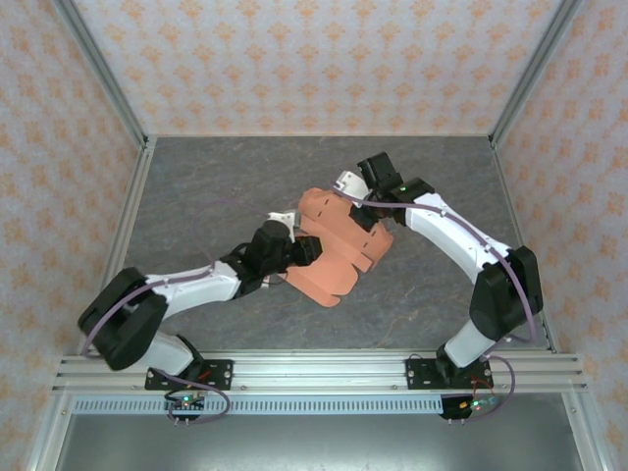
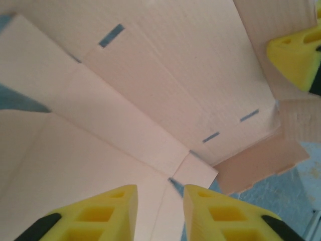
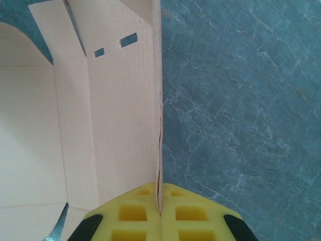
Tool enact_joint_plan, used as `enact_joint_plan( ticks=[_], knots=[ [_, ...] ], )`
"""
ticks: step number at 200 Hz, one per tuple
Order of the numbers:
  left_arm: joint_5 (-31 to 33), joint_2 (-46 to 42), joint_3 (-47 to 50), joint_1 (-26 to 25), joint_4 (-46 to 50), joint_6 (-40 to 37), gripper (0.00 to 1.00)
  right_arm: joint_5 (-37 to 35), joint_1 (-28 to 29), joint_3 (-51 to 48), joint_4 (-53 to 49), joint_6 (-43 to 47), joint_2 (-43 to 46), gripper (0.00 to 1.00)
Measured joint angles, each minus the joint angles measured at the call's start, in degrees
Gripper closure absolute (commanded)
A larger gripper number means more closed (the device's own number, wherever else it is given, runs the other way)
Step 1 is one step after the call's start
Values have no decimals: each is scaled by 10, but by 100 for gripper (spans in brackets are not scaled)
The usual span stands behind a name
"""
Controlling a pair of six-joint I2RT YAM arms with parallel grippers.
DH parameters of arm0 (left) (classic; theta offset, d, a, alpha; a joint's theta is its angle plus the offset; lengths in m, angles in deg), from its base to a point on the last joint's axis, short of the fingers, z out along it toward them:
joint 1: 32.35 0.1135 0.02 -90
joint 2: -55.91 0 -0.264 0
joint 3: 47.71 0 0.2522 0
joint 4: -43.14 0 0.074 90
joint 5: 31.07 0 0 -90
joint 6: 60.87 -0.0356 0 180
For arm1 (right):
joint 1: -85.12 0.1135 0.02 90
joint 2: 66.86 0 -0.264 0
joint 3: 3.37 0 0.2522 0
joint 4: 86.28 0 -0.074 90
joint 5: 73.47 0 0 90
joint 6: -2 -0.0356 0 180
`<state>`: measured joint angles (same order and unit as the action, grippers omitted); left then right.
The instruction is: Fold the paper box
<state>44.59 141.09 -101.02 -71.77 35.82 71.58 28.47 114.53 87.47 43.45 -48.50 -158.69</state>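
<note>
1. The paper box (image 1: 339,250), a half-raised salmon sheet, lies mid-table (image 1: 216,186) between both arms.
2. The right gripper (image 3: 159,203) pinches an upright panel's edge, its jaws closed on the card.
3. The left gripper (image 2: 159,211) stands slightly parted over the inner creases, apparently holding nothing.
4. Doing this well likely means steadying the pinched wall while the left fingers press along the crease towards the slots (image 2: 111,36).

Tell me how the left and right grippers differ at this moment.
The right gripper is shut, pinching an upright flap of the box edge-on. The left gripper is open, with a gap between its fingers. Seen from above, the right gripper meets the box at its far right side, the left gripper at its near left side. Both have yellow fingers and work on the same box.
</note>
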Motion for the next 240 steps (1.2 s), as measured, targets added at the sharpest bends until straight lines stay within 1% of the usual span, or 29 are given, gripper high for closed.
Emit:
enact_joint_plan(
  ticks=[34, 67, 106, 136, 215, 240],
  knots=[
    [13, 99, -57, -7, -68, 39, 81, 7, -1, 5, -4, -24, -9, 100],
    [18, 163, -99, -11, -88, 58, 86, 10, -7, 10, -10, -38, -14, 100],
    [20, 199, -117, -15, -92, 69, 89, 10, -10, 17, -17, -48, -22, 100],
    [27, 222, -122, -15, -90, 72, 89, 10, -10, 24, -21, -55, -31, 100],
    [45, 236, -123, -15, -53, 72, 90, -4, -10, 26, -22, -56, -45, 100],
    [48, 254, -137, -15, -49, 72, 91, -3, -10, 27, -23, -56, -49, 100]
  ],
)
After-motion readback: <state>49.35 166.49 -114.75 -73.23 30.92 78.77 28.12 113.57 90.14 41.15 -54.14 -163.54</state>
